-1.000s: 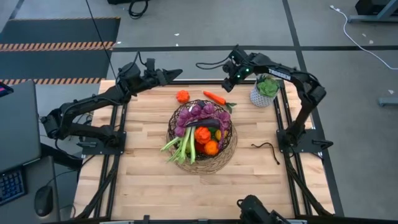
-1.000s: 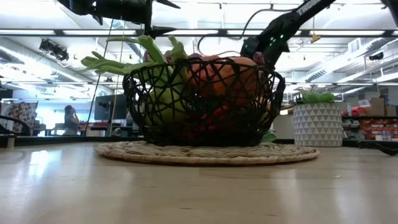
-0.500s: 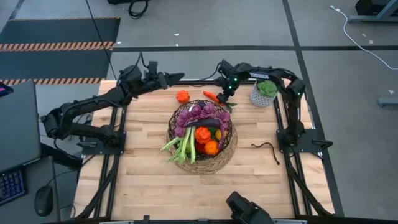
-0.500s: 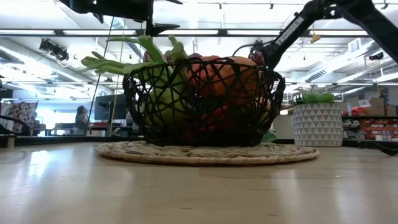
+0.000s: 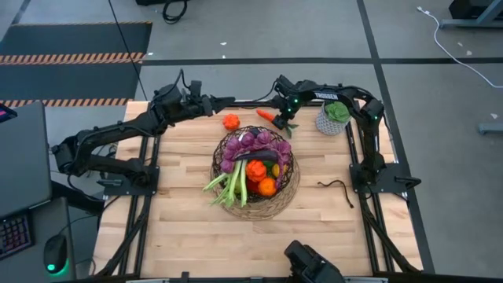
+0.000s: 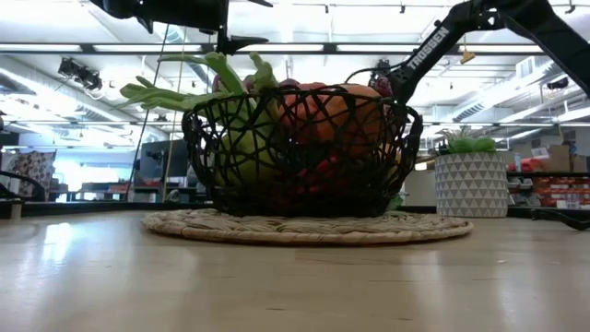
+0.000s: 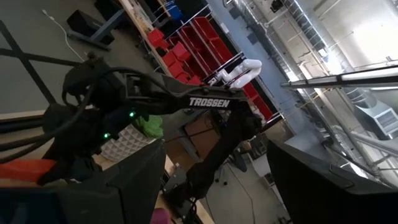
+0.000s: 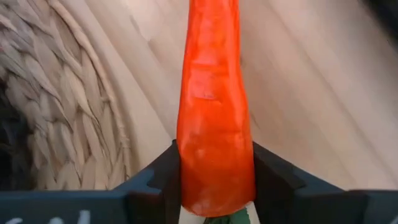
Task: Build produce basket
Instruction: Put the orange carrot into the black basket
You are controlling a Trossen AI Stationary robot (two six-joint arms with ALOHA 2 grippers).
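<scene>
Above the table's far left edge, the left gripper (image 5: 224,100) hovers with its fingers spread, holding nothing. Just to the near side of its fingertips an orange pepper (image 5: 230,122) lies on the wood. At centre sits the basket (image 5: 284,191), filled with produce (image 5: 253,161). Beyond its far rim, the right gripper (image 5: 277,118) pinches a carrot (image 8: 214,118) between both fingers, near the white plant pot (image 5: 333,116).
</scene>
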